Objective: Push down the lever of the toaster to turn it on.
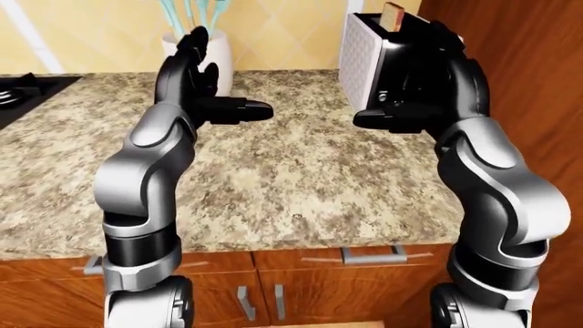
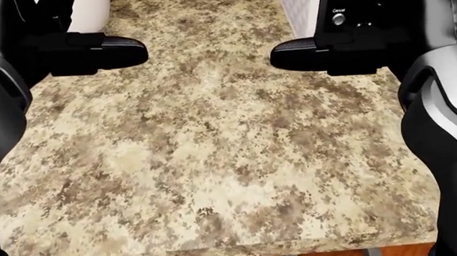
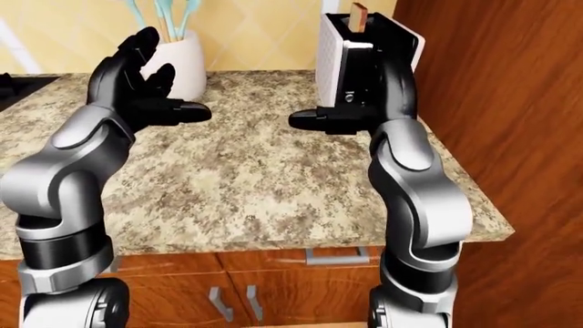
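The white toaster (image 3: pixel 333 61) with a black end face stands at the counter's top right, against a wooden panel, with a slice of bread (image 3: pixel 358 14) sticking out of its slot. A pale bar (image 3: pixel 357 45) near the top of the black face may be the lever. My right hand (image 3: pixel 360 102) is open and upright just in front of that face, thumb pointing left, hiding most of it. A round silver button (image 2: pixel 338 19) shows above the thumb. My left hand (image 3: pixel 155 85) is open too, held up over the counter's left part, far from the toaster.
A white utensil holder (image 1: pixel 219 58) with teal tools stands behind my left hand. A black stove (image 1: pixel 18 89) lies at the far left. A tall wooden cabinet (image 3: pixel 492 102) walls the right side. Drawers with metal handles (image 1: pixel 369 256) sit under the granite counter (image 1: pixel 273 178).
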